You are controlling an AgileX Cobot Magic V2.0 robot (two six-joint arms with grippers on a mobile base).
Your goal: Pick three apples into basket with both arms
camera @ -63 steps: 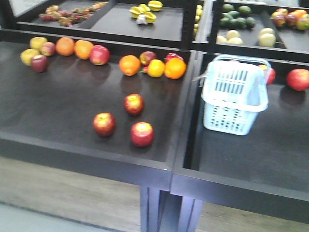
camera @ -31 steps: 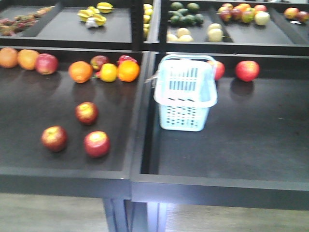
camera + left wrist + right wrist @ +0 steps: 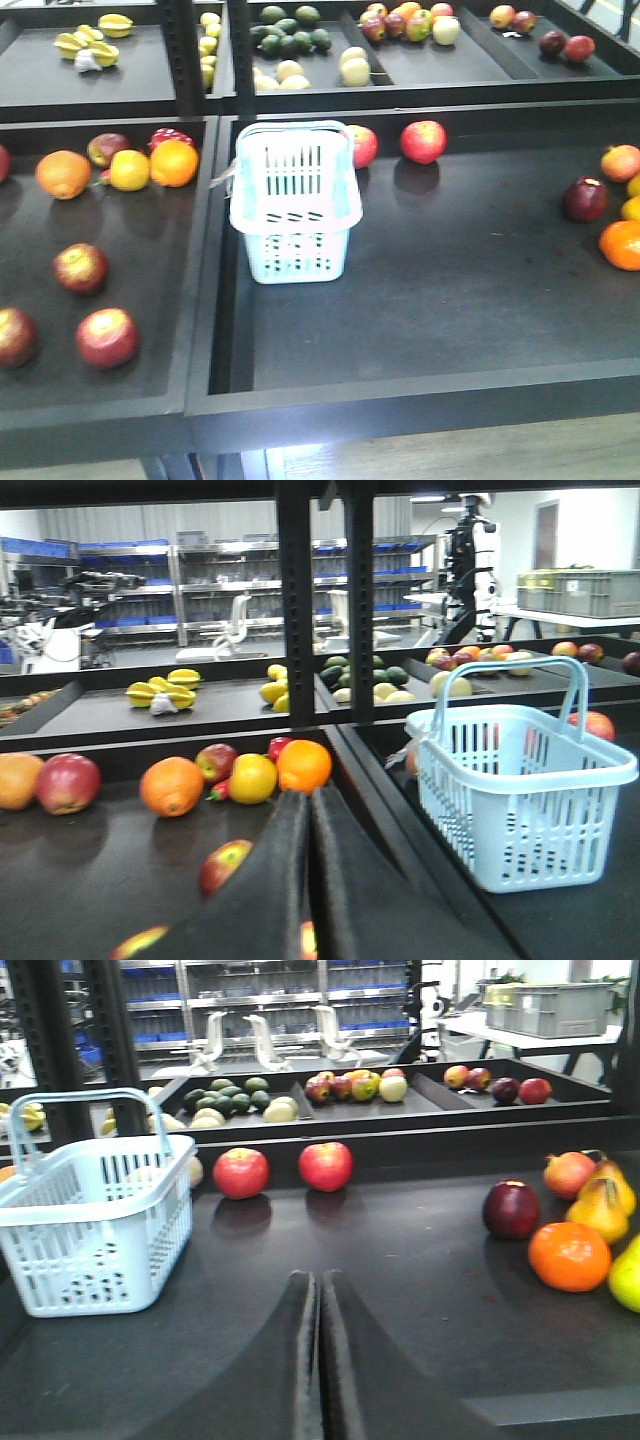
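Black trays (image 3: 450, 270), wood floor (image 3: 500, 450), shelving (image 3: 205, 590) holding blue bins (image 3: 40, 548).

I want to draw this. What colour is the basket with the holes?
The basket is pale aqua-blue, with slotted sides; the left wrist view shows it best.

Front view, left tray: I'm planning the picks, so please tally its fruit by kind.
Red apples: 4
Oranges: 2
Yellow fruit: 1
Unclear red fruit: 1
Total: 8, besides a red sliver at the left edge
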